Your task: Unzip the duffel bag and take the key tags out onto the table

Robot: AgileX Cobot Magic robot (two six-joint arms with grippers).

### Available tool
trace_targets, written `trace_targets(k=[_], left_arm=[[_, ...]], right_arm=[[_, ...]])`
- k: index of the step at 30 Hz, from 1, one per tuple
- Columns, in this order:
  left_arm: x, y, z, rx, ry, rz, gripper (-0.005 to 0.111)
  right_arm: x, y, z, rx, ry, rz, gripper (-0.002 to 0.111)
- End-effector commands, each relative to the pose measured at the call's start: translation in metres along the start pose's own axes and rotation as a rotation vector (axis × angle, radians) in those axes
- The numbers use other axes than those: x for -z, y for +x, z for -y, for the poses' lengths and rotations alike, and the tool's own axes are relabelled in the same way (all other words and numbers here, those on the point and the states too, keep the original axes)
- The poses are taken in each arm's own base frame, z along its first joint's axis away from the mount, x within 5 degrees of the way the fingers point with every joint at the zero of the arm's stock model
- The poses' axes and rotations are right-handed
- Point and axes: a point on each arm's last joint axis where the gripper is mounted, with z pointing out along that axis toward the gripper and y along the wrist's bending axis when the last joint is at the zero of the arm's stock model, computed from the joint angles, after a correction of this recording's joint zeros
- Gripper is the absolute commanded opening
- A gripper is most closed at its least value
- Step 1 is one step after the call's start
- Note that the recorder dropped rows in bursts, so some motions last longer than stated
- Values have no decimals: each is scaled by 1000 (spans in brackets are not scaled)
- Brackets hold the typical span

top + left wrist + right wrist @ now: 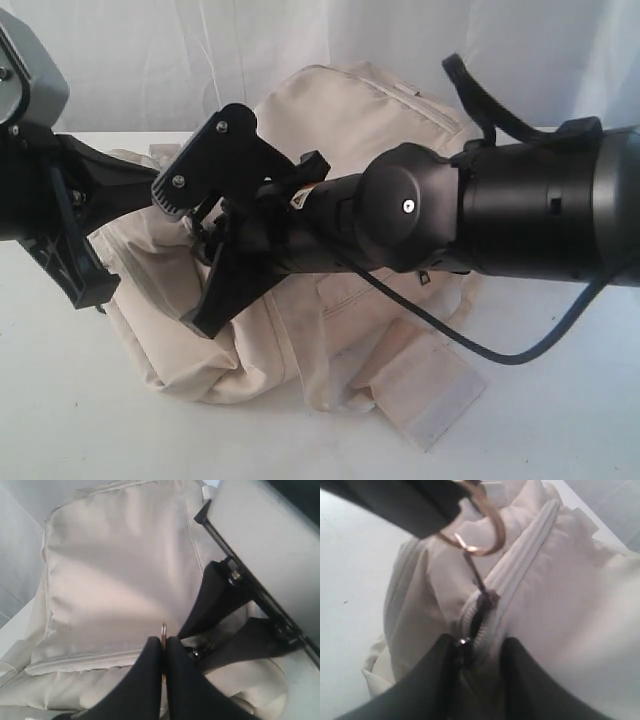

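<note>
The cream duffel bag [350, 110] lies on the white table [80, 400], with both arms meeting over its left end. My left gripper [164, 647] is shut on the brass ring [489, 527] of the zipper pull. The slider [487, 599] sits on the pale zipper [532, 545], with a short dark opened stretch behind it. My right gripper [480, 655] is closing on the bag's bunched fabric at that opened end of the zipper. The left gripper's black finger [410, 505] shows in the right wrist view. The key tags are hidden from every view.
The right arm [500, 200] reaches across the bag and hides much of it. Its black cable [480, 350] droops over the bag's webbing handle [430, 385]. A white curtain [150, 50] hangs behind. Bare tabletop lies in front and to the left.
</note>
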Motion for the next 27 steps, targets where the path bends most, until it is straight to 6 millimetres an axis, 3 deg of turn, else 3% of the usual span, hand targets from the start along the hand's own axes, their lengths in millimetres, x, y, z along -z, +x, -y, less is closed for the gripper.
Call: trace_targets(k=[1, 12, 27], left_arm=[[1, -1, -2, 16, -18, 9, 0], [-8, 12, -6, 33, -82, -37, 0], [-9, 14, -8, 18, -100, -42, 0]], right_arm=[[1, 3, -9, 2, -85, -55, 0], [17, 8, -20, -1, -225, -168, 0], [55, 29, -11, 30, -142, -486, 0]])
